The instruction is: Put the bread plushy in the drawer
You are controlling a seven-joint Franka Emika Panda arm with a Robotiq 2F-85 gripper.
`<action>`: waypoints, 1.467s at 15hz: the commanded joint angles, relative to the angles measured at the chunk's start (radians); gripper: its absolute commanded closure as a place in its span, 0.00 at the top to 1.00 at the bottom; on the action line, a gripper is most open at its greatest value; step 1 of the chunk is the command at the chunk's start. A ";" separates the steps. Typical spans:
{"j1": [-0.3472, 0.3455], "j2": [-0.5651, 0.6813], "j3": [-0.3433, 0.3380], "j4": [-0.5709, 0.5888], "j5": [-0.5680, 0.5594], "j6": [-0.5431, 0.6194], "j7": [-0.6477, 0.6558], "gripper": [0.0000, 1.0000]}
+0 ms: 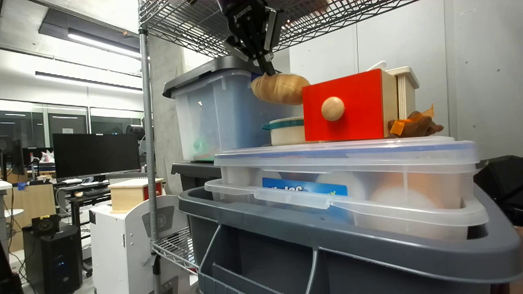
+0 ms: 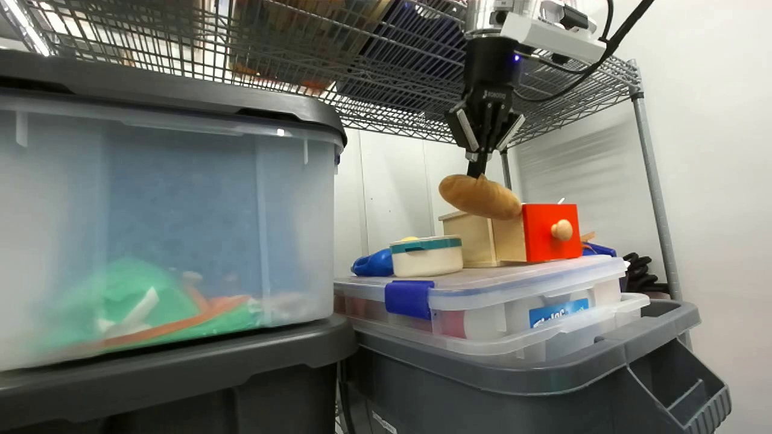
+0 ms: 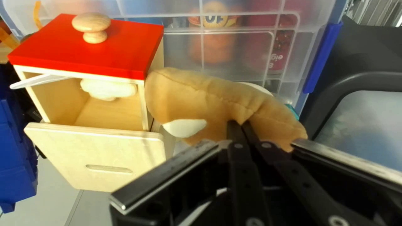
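Bread plushy (image 3: 204, 94) up off the surface, and it's in the jaws! They stand narrow, tips nearly together, pinching a fold of golden-tan cloth near the middle of the loaf's upper side. It hangs tilted, one end lower, that end pointing at the drawer (image 1: 359, 100), and it's beside the drawer here, outside the walls, right up at the edge of the bright red front. Cloth against wood, or just clear of it? Can't tell from these angles.

The drawer stands pulled out, and the wrist view looks straight into it: a cream-coloured lump (image 3: 108, 89) in there, partly hidden by the front's top edge, and a thin white strip (image 3: 37, 81) poking out past the corner. Round pale knob (image 1: 333, 108) on the red face. Behind it, the light-wood cabinet (image 3: 103, 147), a slot in its panel.

Wider now: just beside, a round cream container (image 2: 427, 260) with a teal rim, something blue (image 2: 374, 263) near it, and across on the drawer's other side an orange-brown plush (image 1: 412, 125). Drawer, cabinet and container all ride on the lid of a clear plastic bin (image 1: 367, 163), that bin on a grey tote (image 1: 286, 224). Next to the stack, a tall clear tub (image 2: 181, 199) under a dark lid (image 2: 169, 93); overhead, wire shelving (image 2: 386, 96).
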 commanded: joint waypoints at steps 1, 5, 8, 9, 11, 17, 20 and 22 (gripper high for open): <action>-0.001 -0.027 0.007 0.024 0.000 -0.033 0.002 0.01; -0.004 -0.038 0.009 0.042 -0.002 -0.034 0.003 0.01; -0.009 -0.045 0.001 0.061 0.001 -0.037 -0.004 0.01; -0.011 -0.048 -0.002 0.064 0.002 -0.035 -0.007 0.01; -0.014 -0.048 -0.010 0.076 0.012 -0.038 -0.012 0.01; -0.016 -0.043 -0.042 0.083 0.053 -0.029 -0.028 0.01; -0.010 -0.049 -0.066 0.078 0.119 -0.017 -0.061 0.01; -0.012 -0.051 -0.084 0.068 0.161 -0.005 -0.090 0.01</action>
